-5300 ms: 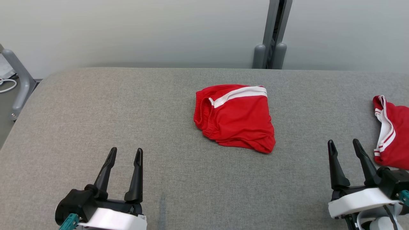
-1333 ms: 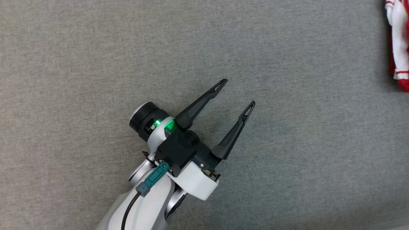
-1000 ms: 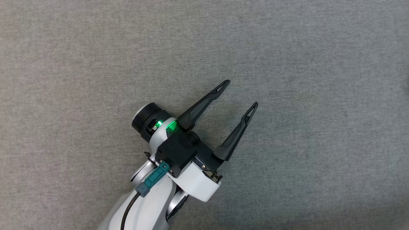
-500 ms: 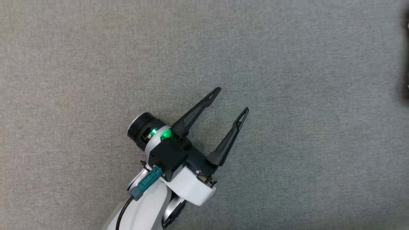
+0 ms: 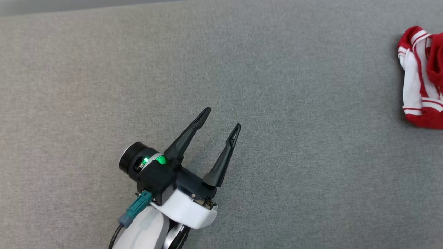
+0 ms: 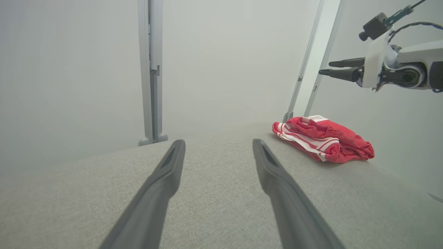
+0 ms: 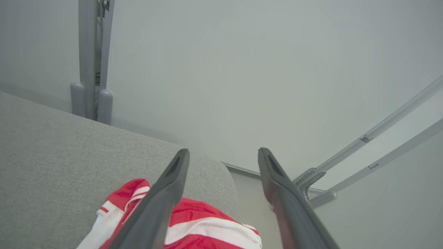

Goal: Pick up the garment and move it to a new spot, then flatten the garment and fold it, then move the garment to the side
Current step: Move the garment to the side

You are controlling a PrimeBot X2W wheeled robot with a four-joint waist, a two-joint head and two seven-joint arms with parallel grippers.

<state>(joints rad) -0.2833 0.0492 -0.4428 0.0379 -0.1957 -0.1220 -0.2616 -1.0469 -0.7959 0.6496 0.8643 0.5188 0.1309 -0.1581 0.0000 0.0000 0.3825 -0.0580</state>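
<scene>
Left tool [image 5: 222, 118] wide open, empty; right tool [image 7: 223, 152] likewise, above seemingly crumpled garment [image 6: 325, 141].

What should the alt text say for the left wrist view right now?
A crumpled red and white garment lies on the grey table, ahead and to the right of the open left gripper. The right gripper hangs in the air above the garment, against a pale wall.

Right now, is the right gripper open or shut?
Open. In its wrist view, the right gripper has its fingers wide apart, with nothing clamped between them; the red and white garment lies below, unheld.
</scene>
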